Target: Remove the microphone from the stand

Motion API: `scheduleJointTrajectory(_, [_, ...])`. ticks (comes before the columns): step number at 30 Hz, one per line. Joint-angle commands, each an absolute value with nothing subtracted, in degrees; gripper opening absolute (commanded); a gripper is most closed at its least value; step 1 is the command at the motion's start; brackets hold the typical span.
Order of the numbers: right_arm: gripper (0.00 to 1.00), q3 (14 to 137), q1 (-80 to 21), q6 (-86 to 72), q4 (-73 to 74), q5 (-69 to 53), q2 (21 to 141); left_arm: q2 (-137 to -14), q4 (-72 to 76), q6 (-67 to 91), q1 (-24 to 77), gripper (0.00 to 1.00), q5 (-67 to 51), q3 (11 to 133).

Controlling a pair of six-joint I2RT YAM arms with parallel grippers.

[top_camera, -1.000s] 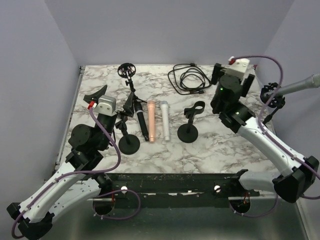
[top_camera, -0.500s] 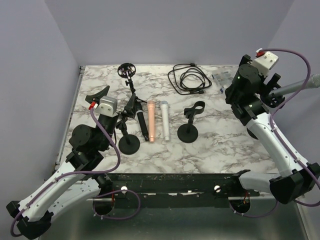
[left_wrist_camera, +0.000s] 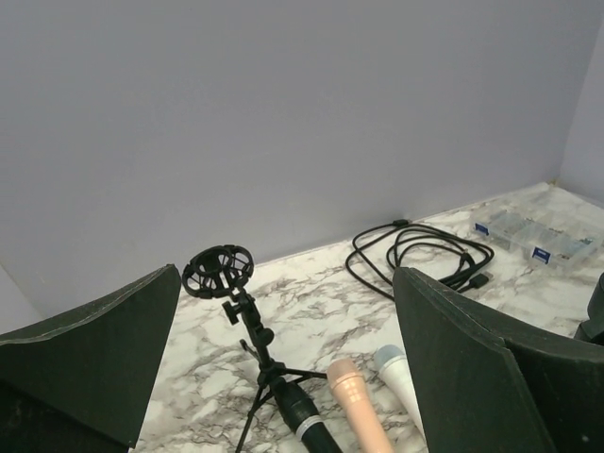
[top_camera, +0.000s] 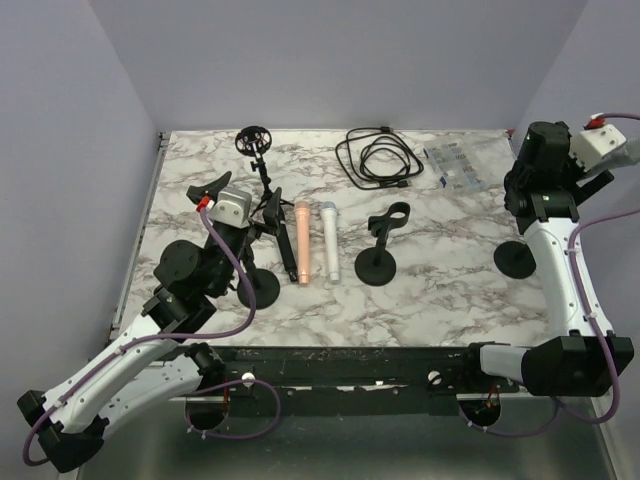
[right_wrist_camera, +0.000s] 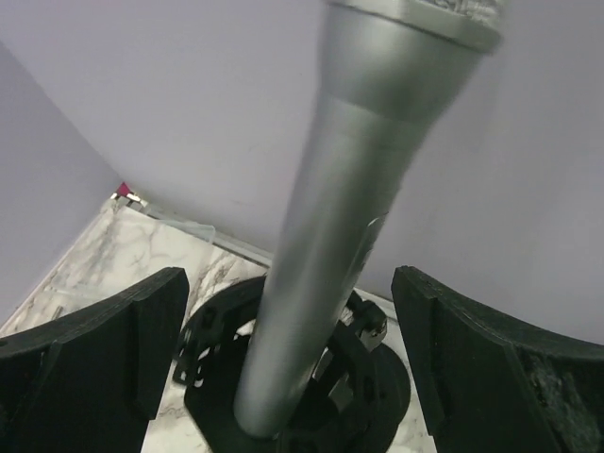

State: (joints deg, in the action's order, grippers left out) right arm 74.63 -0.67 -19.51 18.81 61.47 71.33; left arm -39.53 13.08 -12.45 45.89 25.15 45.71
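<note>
Silver metal microphone (right_wrist_camera: 330, 217) is seated upright-tilted in the black stand clip (right_wrist_camera: 373, 392), at the right edge of the white marble table (top_camera: 440, 280). It is straddled by the right gripper (right_wrist_camera: 288, 321): the jaws are spread wide, one finger on each side, and no contact is seen. The left gripper (left_wrist_camera: 283, 377) is held wide apart over the table's left half with nothing between its fingers. Ahead of it a black microphone (left_wrist_camera: 307, 420) lies at the foot of a tripod, with a pink microphone (top_camera: 301, 240) and a white microphone (top_camera: 328, 240) laid side by side just beside it. A coiled black cable (top_camera: 378, 158) is seen near the back wall.
</note>
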Motion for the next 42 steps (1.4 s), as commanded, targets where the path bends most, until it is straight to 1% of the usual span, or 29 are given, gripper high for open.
scheduleJointTrajectory(1, [0.97,73.55,1.83,-27.95,21.17,55.04,71.74,-40.2,13.18,-12.48,46.09,0.99,26.03,45.36])
scheduleJointTrajectory(7, [0.97,72.19,2.43,-26.78,18.26,55.96,71.21,-41.84,13.01,-12.31,46.1,0.99,25.97,45.42])
scheduleJointTrajectory(17, [0.96,71.81,7.81,-26.33,15.96,55.11,71.14,-44.59,12.04,-10.66,46.14,0.98,25.05,45.8])
scheduleJointTrajectory(20, [0.94,72.07,9.53,-26.08,14.7,52.8,71.82,-45.72,11.88,-10.45,46.08,0.99,25.05,45.95])
scheduleJointTrajectory(21, [0.91,72.05,9.84,-26.05,14.3,52.45,71.81,-46.23,11.55,-10.46,46.13,0.99,25.11,46.24])
scheduleJointTrajectory(25, [0.72,70.25,10.14,-23.37,9.08,48.62,70.01,-47.02,10.72,-10.37,46.13,0.99,25.22,46.85])
scheduleJointTrajectory(26, [0.69,69.78,10.16,-22.82,7.71,47.4,69.28,-46.98,10.81,-10.41,46.12,0.99,25.29,46.8])
scheduleJointTrajectory(30, [0.67,70.57,10.12,-22.26,6.61,47.28,69.34,-46.72,11.24,-11.03,46.09,0.99,25.95,46.63])
scheduleJointTrajectory(34, [0.48,71.57,10.19,-22.47,8.01,45.71,69.44,-46.35,11.36,-11.17,46.11,0.99,25.92,46.55])
scheduleJointTrajectory(36, [0.43,71.28,10.13,-22.57,7.91,45.69,68.71,-46.07,11.39,-11.16,46.1,0.99,25.84,46.51])
scheduleJointTrajectory(40, [0.26,72.62,10.13,-21.72,8.95,45.53,67.46,-45.3,11.34,-10.99,46.1,0.99,25.49,46.51])
scheduleJointTrajectory(42, [0.21,73.31,10.11,-21.2,8.99,45.31,66.53,-44.89,11.34,-10.9,46.14,0.98,25.4,46.52])
